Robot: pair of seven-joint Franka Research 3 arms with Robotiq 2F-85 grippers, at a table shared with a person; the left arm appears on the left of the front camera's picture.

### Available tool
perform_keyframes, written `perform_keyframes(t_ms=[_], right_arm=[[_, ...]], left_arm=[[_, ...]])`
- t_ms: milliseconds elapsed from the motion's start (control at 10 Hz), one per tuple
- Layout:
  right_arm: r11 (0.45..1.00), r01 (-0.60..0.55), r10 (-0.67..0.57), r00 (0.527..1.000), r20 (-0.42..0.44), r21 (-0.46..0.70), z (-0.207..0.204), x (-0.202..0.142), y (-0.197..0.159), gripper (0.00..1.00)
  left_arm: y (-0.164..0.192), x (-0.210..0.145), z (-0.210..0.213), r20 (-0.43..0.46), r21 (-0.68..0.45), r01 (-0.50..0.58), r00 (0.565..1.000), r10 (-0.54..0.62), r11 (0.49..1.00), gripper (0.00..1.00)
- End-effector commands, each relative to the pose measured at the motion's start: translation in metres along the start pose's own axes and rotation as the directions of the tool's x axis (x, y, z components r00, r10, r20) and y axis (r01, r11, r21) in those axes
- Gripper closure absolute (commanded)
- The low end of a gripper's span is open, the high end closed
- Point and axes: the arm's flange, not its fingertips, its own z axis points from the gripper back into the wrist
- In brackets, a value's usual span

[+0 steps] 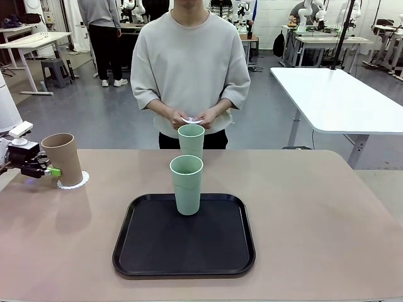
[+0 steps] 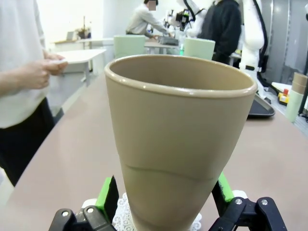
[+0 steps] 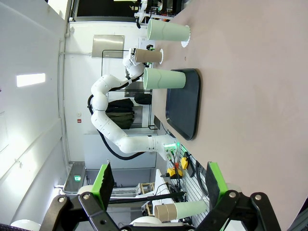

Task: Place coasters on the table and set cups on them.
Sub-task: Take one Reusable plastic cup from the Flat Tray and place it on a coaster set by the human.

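The large beige tabletop with rounded corners (image 1: 315, 214) is carrying a black rounded-square tray (image 1: 214, 251). A tall pale mint green matte tumbler (image 1: 187, 189) is standing upright in the tray's far half, and a second mint tumbler (image 1: 191, 141) is standing just beyond the tray on a small round lacy white paper coaster (image 3: 186, 37). Near the table's left edge a tan-brown matte tumbler (image 1: 64, 160) is sitting on another lacy coaster (image 1: 80, 181) with the left gripper (image 2: 164, 192) flanking it, though its pads are not pressing. The right gripper (image 3: 160, 175) is hanging with its fingers spread wide, and the person's hands (image 1: 201, 116) are holding a third white coaster (image 1: 192, 119).
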Motion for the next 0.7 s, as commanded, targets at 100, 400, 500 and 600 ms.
perform_keyframes(t_ms=[100, 400, 500, 600], right_arm=[[1.000, -0.002, 0.002, 1.000, 0.014, 0.004, -0.0006, 0.0023, 0.0004, 0.00], [1.000, -0.002, 0.002, 1.000, 0.014, 0.004, -0.0006, 0.0023, 0.0004, 0.00], [1.000, -0.002, 0.002, 1.000, 0.014, 0.004, -0.0006, 0.0023, 0.0004, 0.00], [1.000, -0.002, 0.002, 1.000, 0.014, 0.004, -0.0006, 0.0023, 0.0004, 0.00]], left_arm=[[0.0027, -0.0015, -0.0003, -0.050, 0.013, 0.031, 0.998, -0.030, 0.999, 0.00], [0.0010, -0.0010, 0.0016, -0.079, 0.027, 0.040, 0.996, -0.037, 0.999, 0.00], [0.0001, -0.0011, 0.0033, -0.098, 0.030, 0.040, 0.995, -0.037, 0.999, 0.00], [-0.0027, -0.0009, 0.0080, -0.128, 0.017, 0.050, 0.991, -0.047, 0.999, 0.00]])
